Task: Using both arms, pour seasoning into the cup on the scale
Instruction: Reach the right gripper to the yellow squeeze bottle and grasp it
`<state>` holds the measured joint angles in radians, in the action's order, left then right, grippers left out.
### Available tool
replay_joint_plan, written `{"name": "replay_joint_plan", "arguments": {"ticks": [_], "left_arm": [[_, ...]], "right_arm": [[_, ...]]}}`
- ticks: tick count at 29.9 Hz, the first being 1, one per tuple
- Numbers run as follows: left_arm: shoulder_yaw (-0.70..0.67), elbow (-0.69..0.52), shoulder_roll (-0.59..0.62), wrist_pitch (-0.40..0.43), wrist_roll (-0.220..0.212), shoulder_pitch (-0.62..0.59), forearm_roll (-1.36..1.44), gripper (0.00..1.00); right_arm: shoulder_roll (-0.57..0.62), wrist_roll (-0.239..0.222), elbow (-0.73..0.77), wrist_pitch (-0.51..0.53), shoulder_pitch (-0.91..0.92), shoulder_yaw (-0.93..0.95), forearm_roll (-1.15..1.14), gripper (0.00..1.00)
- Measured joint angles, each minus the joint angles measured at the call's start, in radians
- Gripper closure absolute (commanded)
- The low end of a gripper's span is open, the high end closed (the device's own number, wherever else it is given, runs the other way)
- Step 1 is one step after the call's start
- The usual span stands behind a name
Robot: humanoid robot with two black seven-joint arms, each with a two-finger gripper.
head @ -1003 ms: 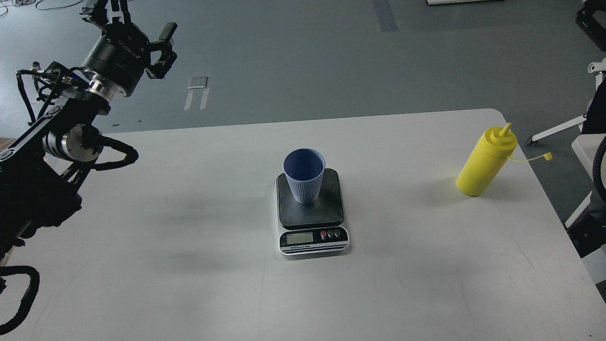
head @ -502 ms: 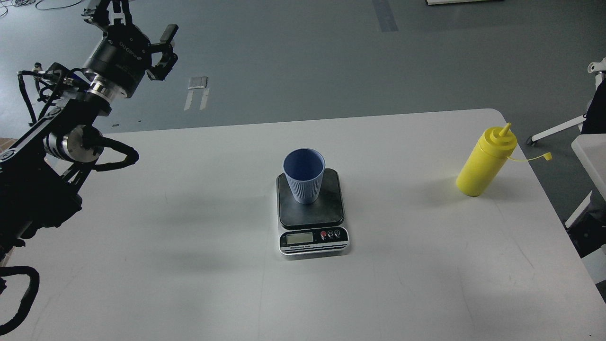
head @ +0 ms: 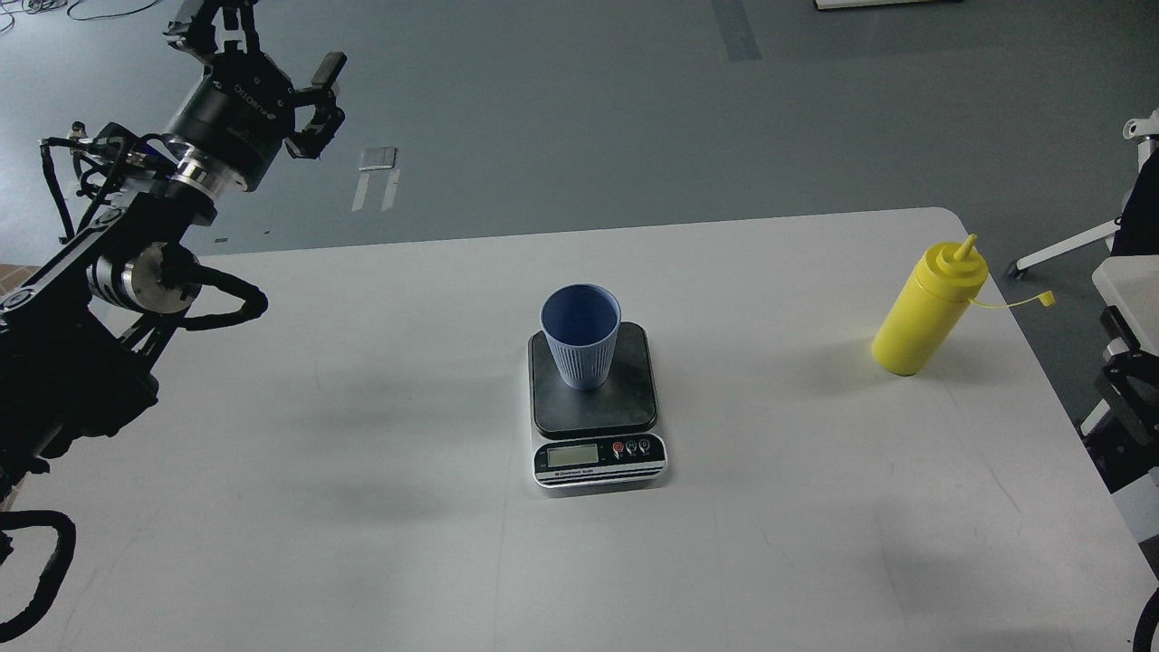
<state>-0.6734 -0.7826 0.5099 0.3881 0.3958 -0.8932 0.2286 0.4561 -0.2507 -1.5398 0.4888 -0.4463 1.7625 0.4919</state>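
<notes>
— Two things on the table (head: pixel 362 507)?
— Three. Blue cup (head: pixel 580 335) upright on the dark platform of the scale (head: pixel 596 403), mid-table; yellow seasoning bottle (head: pixel 928 308) upright near the right edge, well apart, cap dangling on its tether.
— And the grippers?
— Left gripper (head: pixel 272 50) is raised at the far left, beyond the table's far edge, fingers spread, holding nothing. Right one is partly visible at the right edge.

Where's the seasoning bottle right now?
In the head view, the seasoning bottle stands upright near the table's far right edge, well right of the cup on the scale, untouched.
</notes>
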Motion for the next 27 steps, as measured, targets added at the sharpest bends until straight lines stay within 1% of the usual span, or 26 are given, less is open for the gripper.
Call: {"name": "replay_joint_plan", "arguments": {"ticks": [5, 8, 11, 17, 22, 27], "left_arm": [[0.0, 0.0, -0.001, -0.001, 0.0, 0.003, 0.0, 0.03], [0.0, 0.0, -0.001, -0.001, -0.001, 0.003, 0.001, 0.03], [0.0, 0.0, -0.001, -0.003, -0.001, 0.003, 0.001, 0.03], [0.0, 0.0, -0.002, -0.003, -0.001, 0.005, 0.003, 0.03], [0.0, 0.0, -0.002, -0.003, -0.001, 0.005, 0.003, 0.03], [0.0, 0.0, -0.002, -0.003, -0.001, 0.005, 0.003, 0.03]], "right_arm": [[-0.056, -0.001, 0.02, 0.0, -0.018, -0.012, -0.012, 0.0], [-0.095, -0.001, 0.085, 0.0, 0.004, -0.038, -0.018, 0.0], [-0.108, -0.001, 0.155, 0.0, 0.06, -0.077, -0.019, 0.0], [-0.123, 0.0, 0.221, 0.0, 0.141, -0.14, -0.02, 0.0], [-0.184, 0.001, 0.277, 0.0, 0.229, -0.196, -0.019, 0.0], [-0.207, -0.001, 0.356, 0.0, 0.324, -0.252, -0.019, 0.0]]}}
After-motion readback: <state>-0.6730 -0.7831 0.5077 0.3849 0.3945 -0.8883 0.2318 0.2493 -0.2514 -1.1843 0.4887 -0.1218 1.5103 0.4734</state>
